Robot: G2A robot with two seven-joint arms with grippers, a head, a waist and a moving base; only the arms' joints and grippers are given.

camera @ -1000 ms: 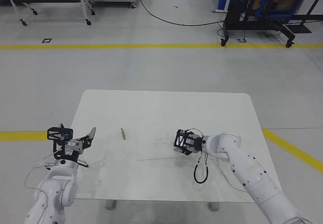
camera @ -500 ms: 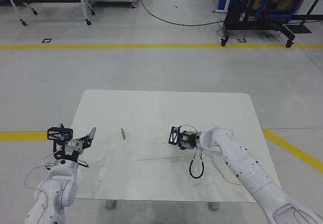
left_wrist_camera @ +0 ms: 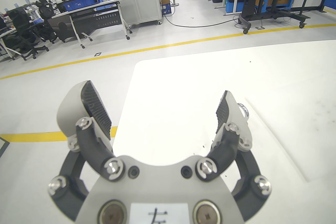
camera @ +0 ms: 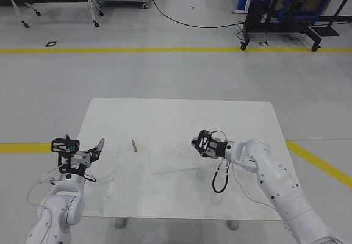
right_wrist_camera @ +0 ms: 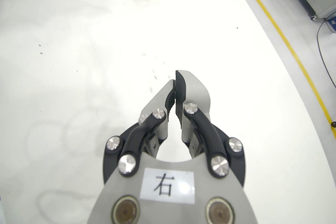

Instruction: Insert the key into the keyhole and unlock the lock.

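White surface [camera: 176,116] seen from above, on a pale floor. At its left edge hovers the left pincer [left_wrist_camera: 157,104], spread wide, one finger [left_wrist_camera: 92,104] out past the edge over the floor and the other over the surface. Just right of it, left of centre, a brass lock [camera: 133,145] stands upright with its shackle on top, touching neither pincer, with bare surface all round. Right of centre hangs the right pincer [right_wrist_camera: 175,80], pointing toward the lock and well apart from it, its fingers pressed together; whether anything is pinched between them cannot be told. Open surface lies between it and the lock, and it sits well inside the far, near and right edges.
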